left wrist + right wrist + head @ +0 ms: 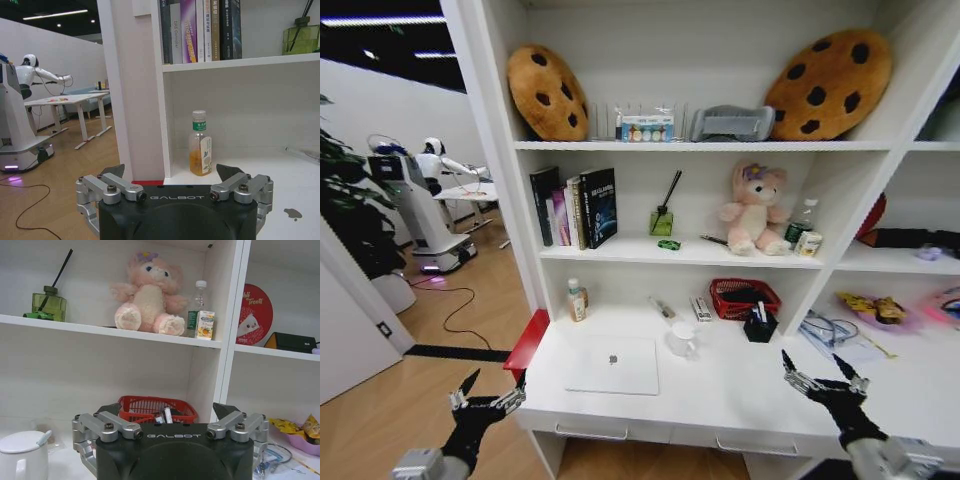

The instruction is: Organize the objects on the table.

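I see the slim silver laptop (612, 365) lying closed and flat near the front of the white counter (720, 400), a dark logo on its lid. Behind it a clear green-labelled bottle (200, 143) of orange liquid stands upright against the shelf wall. My left end effector (487, 392) hangs off the counter's left end, fingers spread, holding nothing; my right end effector (823, 372) hovers over the counter's right part, spread too. Small items by the red basket (744, 296) are probably pens, too small to tell
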Robot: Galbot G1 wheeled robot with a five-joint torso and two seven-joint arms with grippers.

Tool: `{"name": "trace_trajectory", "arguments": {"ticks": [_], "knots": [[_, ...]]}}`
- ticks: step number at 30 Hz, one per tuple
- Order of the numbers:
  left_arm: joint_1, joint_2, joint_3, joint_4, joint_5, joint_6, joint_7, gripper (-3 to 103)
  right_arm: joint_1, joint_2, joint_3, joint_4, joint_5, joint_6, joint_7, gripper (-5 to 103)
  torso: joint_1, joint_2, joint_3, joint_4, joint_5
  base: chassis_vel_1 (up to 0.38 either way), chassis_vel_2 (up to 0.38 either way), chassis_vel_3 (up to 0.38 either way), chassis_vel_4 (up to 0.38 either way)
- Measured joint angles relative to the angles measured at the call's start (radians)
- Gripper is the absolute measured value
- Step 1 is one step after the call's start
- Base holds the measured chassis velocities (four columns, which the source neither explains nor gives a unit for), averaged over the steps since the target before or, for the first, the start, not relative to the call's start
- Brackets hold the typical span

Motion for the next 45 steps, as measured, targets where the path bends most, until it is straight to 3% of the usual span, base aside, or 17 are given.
{"name": "trace_trajectory", "arguments": {"ticks": [45], "knots": [[0.000,0.000,0.000,0.000,0.000,0.000,-0.001,100,0.000,0.000,0.000,0.000,0.000,0.000,0.000,100,0.000,0.000,0.000,-0.0002,0.0000,0.010,-0.014,-0.020,0.005]]}}
